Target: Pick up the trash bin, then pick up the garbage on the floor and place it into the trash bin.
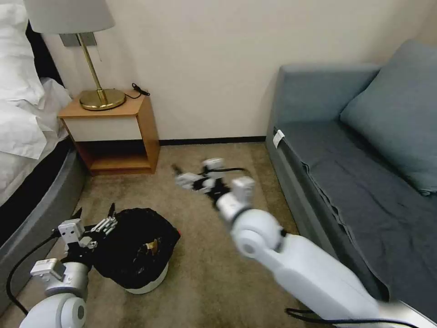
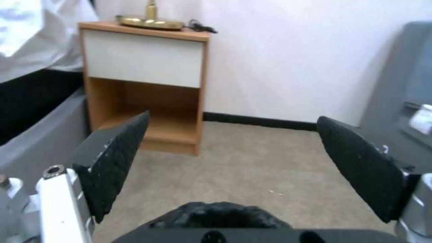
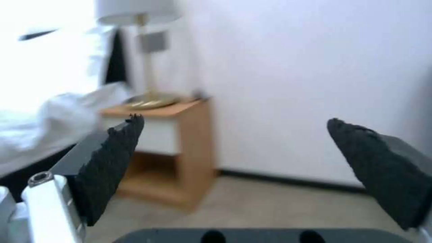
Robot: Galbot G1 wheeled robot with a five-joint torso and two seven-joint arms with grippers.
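- Head view: one trash bin [image 1: 144, 279], white with a black bag spilling over its rim, stands on the carpet [image 1: 205, 273]. One left gripper [image 1: 94, 213] sits just beside the bin's rim on the bed side, its two dark fingers spread apart and holding nothing.
- Inside the bag, near that gripper, one gold-brown wrapper piece [image 1: 152, 246] shows; other garbage cannot be made out.
- One right gripper [image 1: 175, 169] hangs above the carpet, well beyond the bin and toward the wall; it is blurred here.
- Room in this view: one wooden nightstand [image 1: 116, 136] ahead of the left gripper, carrying one brass lamp [image 1: 95, 86] and one small black cable; one bed [image 1: 27, 150] with white linen on the left gripper's outer side; one grey-blue sofa [image 1: 355, 182] with one cushion on the right arm's outer side; a pale wall with a dark skirting strip.
- Left wrist view: the left gripper [image 2: 232, 126] has its two ribbed black fingers [image 2: 114, 162] wide apart, empty. A lump of the black bag lies at the gripper's base. Ahead between the fingers are beige carpet and the nightstand, with one white drawer front over one open shelf.
- Right wrist view: the right gripper [image 3: 234, 125] also has both fingers wide apart with nothing between them. Beyond them stand the nightstand, the lamp, the white bedding and the bare wall.
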